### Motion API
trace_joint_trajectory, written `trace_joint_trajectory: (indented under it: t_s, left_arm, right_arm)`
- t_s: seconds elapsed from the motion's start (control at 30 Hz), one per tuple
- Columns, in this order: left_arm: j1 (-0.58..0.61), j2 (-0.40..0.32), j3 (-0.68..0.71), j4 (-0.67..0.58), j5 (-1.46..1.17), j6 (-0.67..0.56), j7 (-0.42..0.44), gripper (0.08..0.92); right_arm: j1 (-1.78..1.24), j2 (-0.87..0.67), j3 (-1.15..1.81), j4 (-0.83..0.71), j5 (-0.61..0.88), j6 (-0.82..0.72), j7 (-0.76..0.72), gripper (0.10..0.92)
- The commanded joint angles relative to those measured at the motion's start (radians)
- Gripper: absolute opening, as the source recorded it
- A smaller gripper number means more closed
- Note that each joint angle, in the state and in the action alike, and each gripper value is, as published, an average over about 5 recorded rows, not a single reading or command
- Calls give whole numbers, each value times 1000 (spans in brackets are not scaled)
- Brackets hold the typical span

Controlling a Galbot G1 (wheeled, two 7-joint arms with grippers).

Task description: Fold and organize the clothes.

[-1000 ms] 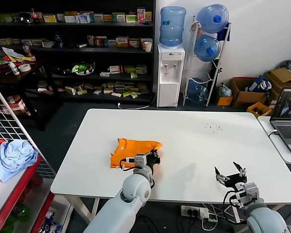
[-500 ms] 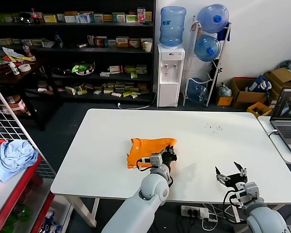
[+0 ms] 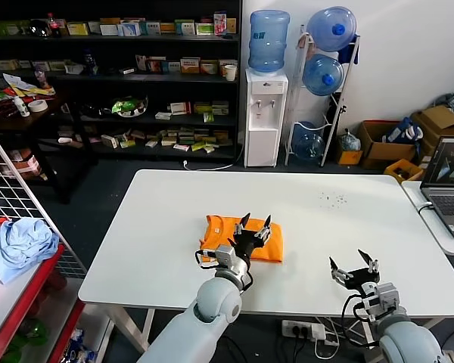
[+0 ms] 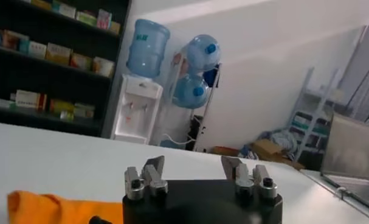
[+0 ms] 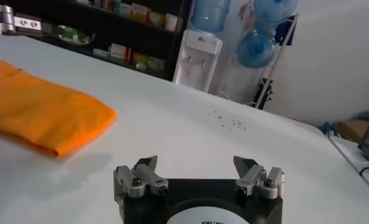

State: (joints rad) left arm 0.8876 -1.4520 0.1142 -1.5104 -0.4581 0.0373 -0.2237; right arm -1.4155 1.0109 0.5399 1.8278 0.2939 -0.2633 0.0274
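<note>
1 orange T-shirt (image 3: 244, 237); 4 water bottles (image 3: 269, 39); 1 laptop (image 3: 450, 185); 1 table (image 3: 363, 227)

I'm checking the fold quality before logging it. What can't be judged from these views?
- Folded bright orange cotton T-shirt: head view, near edge hidden by the open left tool.
- Left wrist view: only an orange corner shows, cut off by the edge and the tool body.
- Lettering: not visible in any view.

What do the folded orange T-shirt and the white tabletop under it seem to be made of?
The folded orange T-shirt: soft matte knit cloth, probably cotton, given its rounded folds and lack of shine. The white tabletop: hard and smooth, likely laminate or painted board; it carries soft shadows and a faint sheen.
</note>
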Motion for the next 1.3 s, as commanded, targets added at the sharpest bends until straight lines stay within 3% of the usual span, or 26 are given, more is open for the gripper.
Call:
trace_joint_trajectory:
  t_s: [0.03,0.2,0.5,1.3]
  left_arm:
    - [197,342,-225,-161,131,-162,106,740]
    - [286,397,-362,-151,196,-315,117,817]
    - [379,360,-501,-163,256,-431,125,823]
    - [402,289,-491,-144,367,-416,142,823]
  right_arm:
    - [19,90,62,0,7,84,-58,823]
    - [26,210,152,2,-29,103,-131,823]
    - [-5,321,254,33,-100,135,-210,823]
    - [7,413,315,70,-161,120,-265,823]
